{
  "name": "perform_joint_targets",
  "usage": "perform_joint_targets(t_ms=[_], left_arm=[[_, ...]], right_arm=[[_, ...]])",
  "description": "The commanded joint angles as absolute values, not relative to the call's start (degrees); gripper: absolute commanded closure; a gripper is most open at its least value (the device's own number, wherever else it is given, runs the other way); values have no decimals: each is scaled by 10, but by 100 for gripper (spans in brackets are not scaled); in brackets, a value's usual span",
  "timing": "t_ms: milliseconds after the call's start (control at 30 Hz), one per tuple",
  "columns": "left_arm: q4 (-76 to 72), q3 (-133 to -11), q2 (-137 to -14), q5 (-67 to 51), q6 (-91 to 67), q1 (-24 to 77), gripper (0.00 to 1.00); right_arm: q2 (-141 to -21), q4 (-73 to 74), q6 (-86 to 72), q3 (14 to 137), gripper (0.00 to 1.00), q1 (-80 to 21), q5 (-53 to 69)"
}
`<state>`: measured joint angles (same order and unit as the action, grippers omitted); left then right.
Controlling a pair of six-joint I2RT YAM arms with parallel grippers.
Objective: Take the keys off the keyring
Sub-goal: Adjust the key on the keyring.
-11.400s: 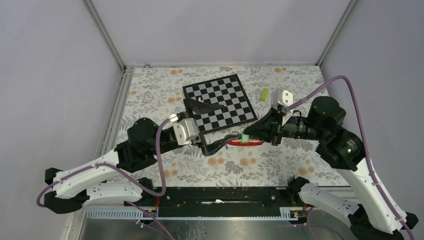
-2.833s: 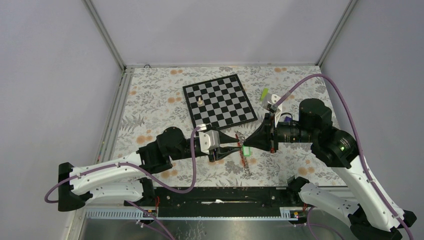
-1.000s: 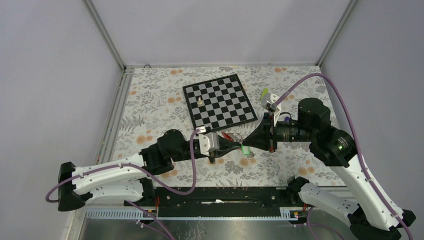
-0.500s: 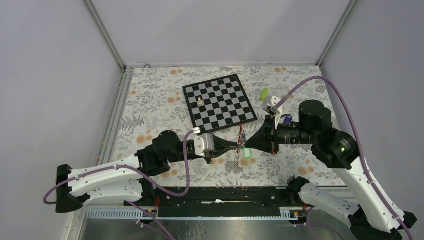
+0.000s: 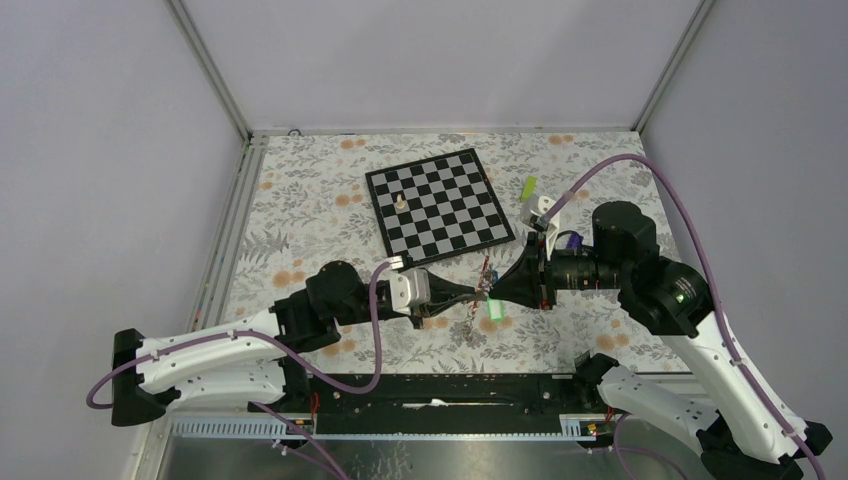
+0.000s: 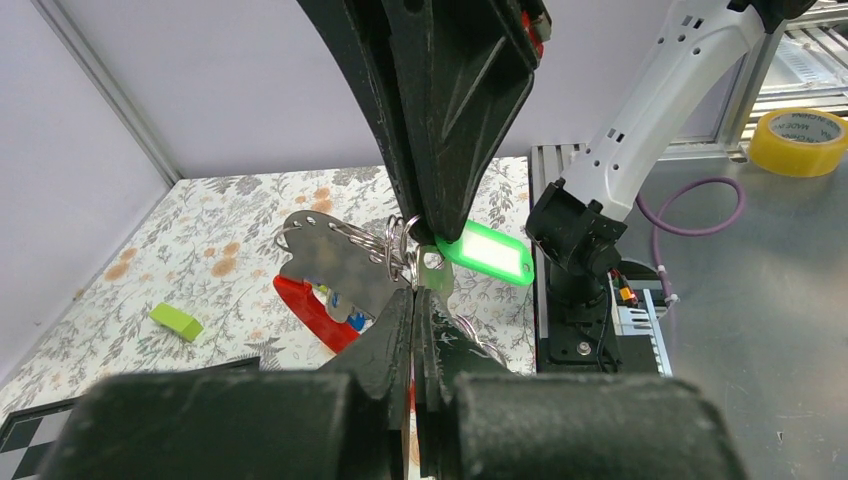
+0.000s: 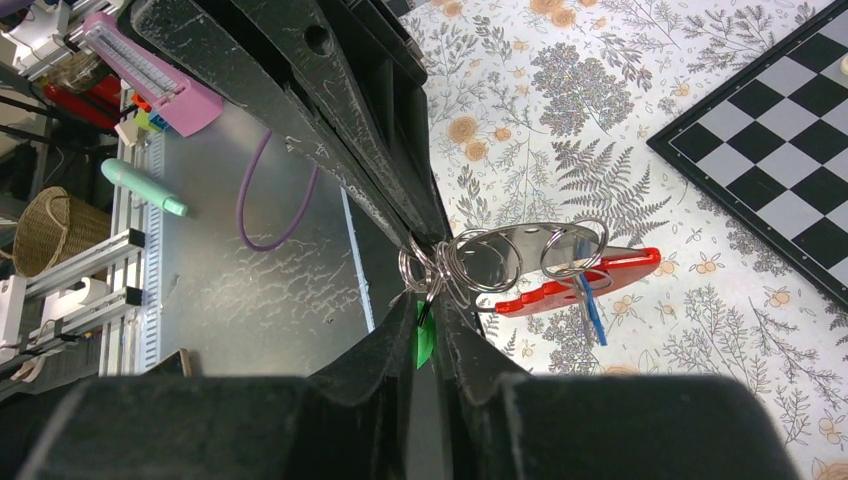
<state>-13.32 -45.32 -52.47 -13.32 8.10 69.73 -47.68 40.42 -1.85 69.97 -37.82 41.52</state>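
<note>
We see the keyring [image 7: 470, 265] held up off the table [image 5: 300, 200] between the two arms, just near of the chessboard [image 5: 440, 205]'s near right corner. The left gripper [image 6: 413, 296] points in from the left with its fingers pressed together on the wire of the rings. We judge it serves as an anchor, so the bunch does not swing while the other arm works. The right gripper [image 7: 428, 318] faces it nose to nose from the right, its tips at the same knot of rings. A thin gap shows between its fingers, and we cannot tell whether they pinch anything. The head-on pose makes sense to us: one side fixes the ring, the other can draw a key along the coil.

Counting, we find:
- two grippers
- at least four linked wire loops
- one flat silvery plate [image 7: 530, 243]
- one red strap [image 7: 540, 297]
- one green tag [image 6: 487, 253] hanging below

Of the keys [image 7: 593, 318] we make out only one for sure, a blue one dangling by the strap; others may hide in the knot. On the table lie one chessboard carrying one pale piece [image 5: 401, 201], and one lime block [image 5: 528, 188] to its right.
</note>
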Motion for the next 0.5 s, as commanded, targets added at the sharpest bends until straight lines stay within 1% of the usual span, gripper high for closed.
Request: perform_joint_targets(t_ms=[0, 100, 200, 467], left_arm=[[-173, -468, -513, -143, 91, 697, 100], [-169, -468, -515, -146, 91, 697, 100], [-164, -469, -518, -153, 90, 697, 100], [-152, -475, -533, -170, 89, 697, 100]], right_arm=[[-472, 406, -9, 703, 84, -380, 413], [-469, 397, -12, 704, 91, -380, 410], [-460, 377, -14, 702, 95, -380, 399], [-460, 356, -15, 725, 96, -380, 395]])
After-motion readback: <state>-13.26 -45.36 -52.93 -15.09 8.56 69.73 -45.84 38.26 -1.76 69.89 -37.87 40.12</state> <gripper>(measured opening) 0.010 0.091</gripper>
